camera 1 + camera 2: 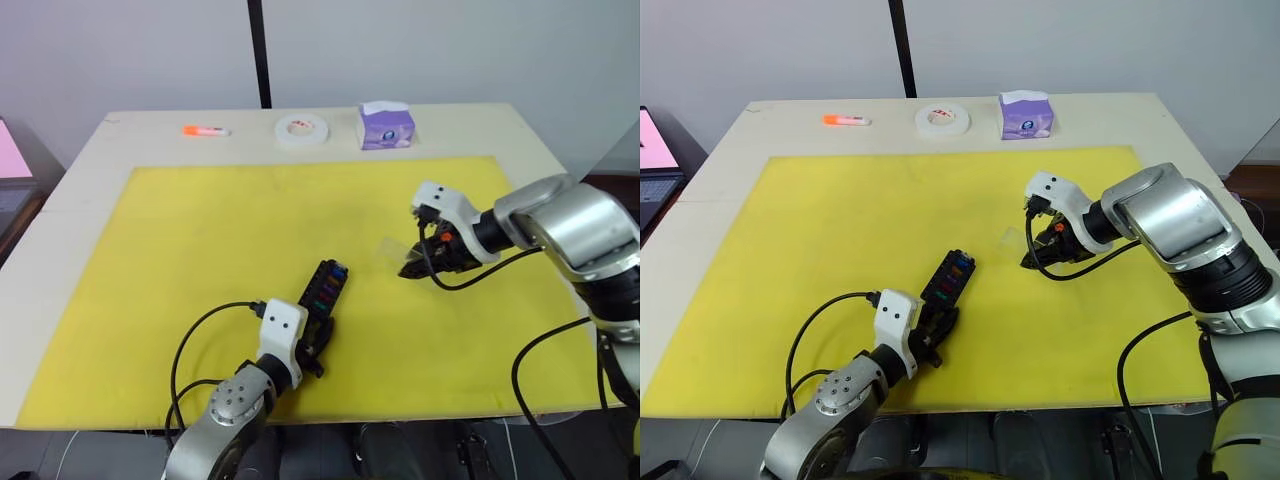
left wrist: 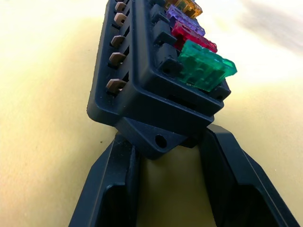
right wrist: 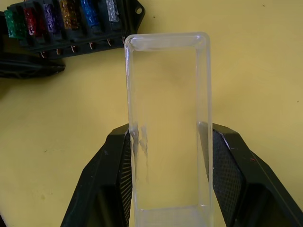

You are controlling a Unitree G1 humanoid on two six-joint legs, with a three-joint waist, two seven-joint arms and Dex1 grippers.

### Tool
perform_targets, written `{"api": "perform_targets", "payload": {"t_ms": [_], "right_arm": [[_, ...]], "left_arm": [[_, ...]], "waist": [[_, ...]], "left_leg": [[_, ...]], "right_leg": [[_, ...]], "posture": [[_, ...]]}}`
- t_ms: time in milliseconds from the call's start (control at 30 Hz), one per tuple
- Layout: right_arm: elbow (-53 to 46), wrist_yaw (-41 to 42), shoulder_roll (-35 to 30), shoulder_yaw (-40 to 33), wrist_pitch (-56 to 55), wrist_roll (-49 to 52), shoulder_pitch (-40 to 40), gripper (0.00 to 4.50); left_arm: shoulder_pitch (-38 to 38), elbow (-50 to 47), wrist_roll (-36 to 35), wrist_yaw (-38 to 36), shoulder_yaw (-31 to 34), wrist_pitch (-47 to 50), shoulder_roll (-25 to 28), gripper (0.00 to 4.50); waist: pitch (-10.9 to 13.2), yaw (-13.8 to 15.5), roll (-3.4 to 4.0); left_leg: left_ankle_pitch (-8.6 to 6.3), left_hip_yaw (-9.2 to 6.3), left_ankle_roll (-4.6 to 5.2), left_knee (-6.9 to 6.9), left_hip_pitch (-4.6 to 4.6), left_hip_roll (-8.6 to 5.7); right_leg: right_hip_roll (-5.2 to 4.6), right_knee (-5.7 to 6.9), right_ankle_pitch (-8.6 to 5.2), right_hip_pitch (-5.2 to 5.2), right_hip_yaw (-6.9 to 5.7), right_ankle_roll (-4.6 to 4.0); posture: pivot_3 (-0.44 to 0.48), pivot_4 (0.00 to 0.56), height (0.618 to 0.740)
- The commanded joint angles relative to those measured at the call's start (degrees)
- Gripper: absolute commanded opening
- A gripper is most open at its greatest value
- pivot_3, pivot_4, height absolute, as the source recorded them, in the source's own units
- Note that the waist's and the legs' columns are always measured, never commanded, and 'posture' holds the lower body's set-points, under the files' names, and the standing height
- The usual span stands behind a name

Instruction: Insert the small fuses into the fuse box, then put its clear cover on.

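Right gripper clamping the clear cover by its two long sides; left gripper bracing the fuse box.

Pinching the thin, colourless lid across its width between the right fingers, with the lid reaching forward past the fingertips towards the fuse box lying well ahead on the yellow mat covering the table. Judging the cover as light, fairly stiff but smooth and likely slippery, possibly crackable if squeezed hard, so gripping the long walls near the middle, gently, looking sensible. Straddling the box's pointed end tab with the left fingers, parted about as wide as the tab and touching or very nearly touching it. Showing the small fuses seated in their slots, green nearest the left gripper, then red, purple and amber beyond. Looking rigid and steady, the box.
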Motion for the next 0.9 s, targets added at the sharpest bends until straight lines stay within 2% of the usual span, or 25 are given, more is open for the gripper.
{"api": "perform_targets", "payload": {"t_ms": [33,133,267,400,633,767,900], "right_arm": [[-1.82,-1.07,-1.40,-2.67,-0.17,1.63,0.06,1.89],[-1.73,-2.14,-1.37,-3.09,-0.44,2.32,0.52,1.89],[-1.98,-3.07,-1.44,-3.58,-0.64,3.40,1.17,1.89],[-2.24,-3.65,-1.53,-3.93,-0.84,4.40,1.51,1.89],[-3.47,-3.90,-2.48,-4.20,-0.93,6.19,2.28,1.89],[-4.01,-3.76,-2.94,-4.22,-1.47,7.03,2.62,1.89],[-6.49,-1.38,-3.86,-4.08,-3.95,9.00,3.28,1.89]], "left_arm": [[-0.06,4.10,0.71,-0.68,6.07,1.53,3.40,1.84],[0.58,3.75,-1.36,-1.53,8.16,1.66,3.98,2.36],[1.57,2.05,0.31,-2.43,7.99,-0.15,7.21,3.59],[2.76,1.44,2.63,-1.12,8.64,-4.30,8.97,3.59],[6.01,1.56,7.05,1.23,8.79,-10.58,8.52,3.59],[10.56,-0.34,6.62,0.80,9.42,-12.86,8.12,4.40],[12.98,-1.18,7.88,0.29,10.60,-15.60,8.63,4.48]], "waist": [[0.00,-0.19,0.00],[-0.02,-0.46,0.03],[-0.01,-0.73,0.02],[-0.01,-1.98,0.01],[0.00,-2.06,-0.01],[0.01,-2.18,-0.02],[0.01,-2.14,-0.02]], "left_leg": [[0.00,-0.01,0.00,-0.01,0.00,0.00],[0.00,0.00,0.00,-0.06,0.04,0.02],[0.00,0.00,0.00,-0.15,0.22,0.06],[0.00,-0.04,0.00,-0.31,0.28,0.09],[-0.01,-0.08,0.02,-0.38,0.30,0.14],[-0.02,-0.05,0.03,-0.45,0.30,0.15],[-0.02,-0.03,0.03,-0.61,0.29,0.14]], "right_leg": [[0.01,0.01,0.01,-0.01,0.00,-0.01],[0.02,0.04,0.04,-0.06,0.00,-0.05],[0.07,0.10,0.05,-0.06,0.00,-0.07],[0.13,0.11,0.06,-0.12,0.00,-0.10],[0.23,0.18,0.11,-0.25,0.01,-0.18],[0.21,0.17,0.11,-0.33,0.03,-0.18],[0.20,0.12,0.11,-0.42,0.03,-0.18]], "posture": [[0.000,0.150,0.740],[0.000,0.150,0.740],[0.000,0.150,0.740],[0.000,0.150,0.740],[0.000,0.150,0.740],[0.000,0.150,0.740],[0.000,0.150,0.740]]}}
